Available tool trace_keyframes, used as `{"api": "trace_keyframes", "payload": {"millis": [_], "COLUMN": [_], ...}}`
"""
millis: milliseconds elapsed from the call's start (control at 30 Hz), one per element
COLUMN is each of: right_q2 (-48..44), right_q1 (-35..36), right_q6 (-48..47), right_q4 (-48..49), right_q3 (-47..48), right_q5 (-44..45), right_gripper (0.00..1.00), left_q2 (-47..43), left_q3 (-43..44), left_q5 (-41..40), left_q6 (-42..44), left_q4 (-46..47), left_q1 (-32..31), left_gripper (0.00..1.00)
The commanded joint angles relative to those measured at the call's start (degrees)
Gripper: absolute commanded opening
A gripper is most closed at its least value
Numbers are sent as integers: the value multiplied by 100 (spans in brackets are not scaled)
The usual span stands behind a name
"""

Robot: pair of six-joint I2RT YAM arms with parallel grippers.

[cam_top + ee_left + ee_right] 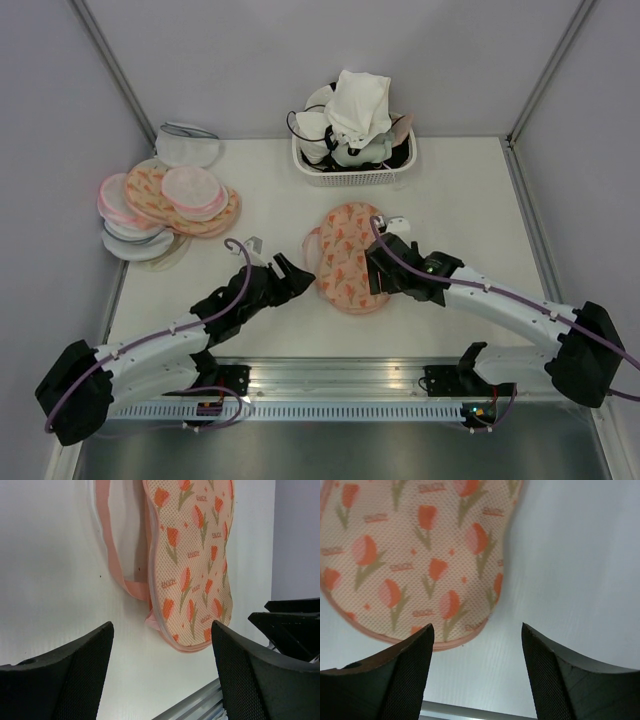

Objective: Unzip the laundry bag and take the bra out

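Slippage is the main worry here. The laundry bag lies flat on the tabletop between the 2 arms, and neither arm holds it. The left tool stands wide just beside its left edge and the right tool stands wide at its right edge, each with nothing in its gap.

The bra is not in sight; I judge it is inside the bag, which looks closed. The zip pull cannot be made out in any view, so a grab could land on plain mesh or edging instead. A pink loop lies along the bag's left side. Whether it is a handle or a strap I cannot tell, and the left tool could catch it by mistake and drag the whole bag.

With only 1 side pinned, a pull on the zip would likely slide the light bag across the smooth tabletop rather than open it. Pinching too deep could trap the bra with the mesh and jam the zip. The pile of similar pouches and the basket sit well apart, so a mix-up seems unlikely.
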Motion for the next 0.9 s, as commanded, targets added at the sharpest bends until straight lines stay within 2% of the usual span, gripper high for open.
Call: {"api": "trace_keyframes", "payload": {"millis": [0,133,267,433,667,867], "right_q2": [472,1273,2064,3031,3988,4376], "right_q1": [167,589,677,747,862,888], "right_q6": [-580,-773,-817,-651,-501,-352], "right_q4": [486,749,900,794,794,873], "right_q3": [559,1366,1973,2659,3231,3583], "right_q5": [-665,-647,-604,-51,99,143], "right_gripper": [75,75,70,55,54,55], "left_q2": [-524,-1184,-1720,-2028,-2073,-2178], "left_q3": [-186,-327,-414,-582,-652,-793], "left_q5": [-338,-593,-760,-761,-708,-611], "left_q6": [132,0,-140,-316,-387,-466], "left_q4": [-109,-530,-996,-1102,-1129,-1076], "left_q1": [-4,-12,-4,-4,-4,-4], "left_gripper": [82,82,82,81,81,81]}}
